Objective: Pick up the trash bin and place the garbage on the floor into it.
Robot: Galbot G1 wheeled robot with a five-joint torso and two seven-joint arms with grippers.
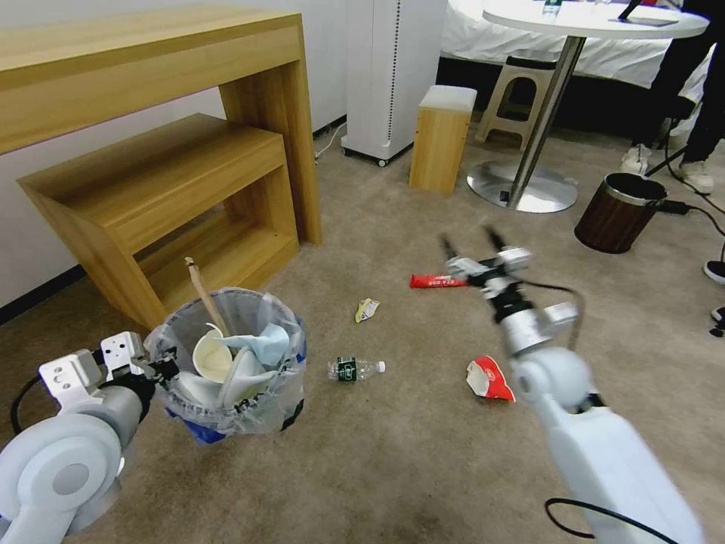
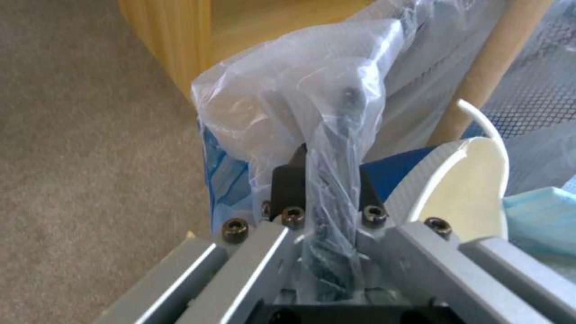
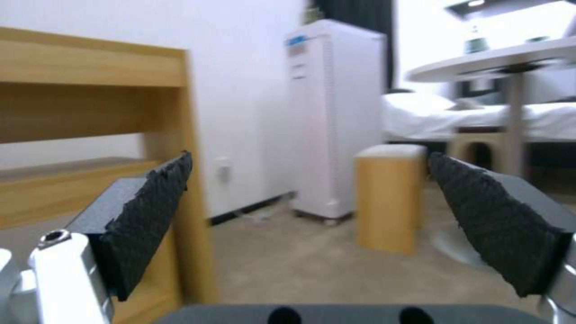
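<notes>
Beige carpet floor [image 1: 423, 453] carries a bottle [image 1: 355, 369] and red wrappers [image 1: 489, 378]. Left tool [image 2: 327, 189] is clamped on the trash bin [image 1: 234, 370] rim; right tool [image 1: 474, 245] hangs spread above. Collection looks midway; next calls for lowering onto a wrapper.

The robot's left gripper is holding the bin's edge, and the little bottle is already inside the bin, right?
Not quite. The left gripper does hold the bin by its rim, but the bottle is not inside. The head view shows it lying on the floor beside the bin.
</notes>
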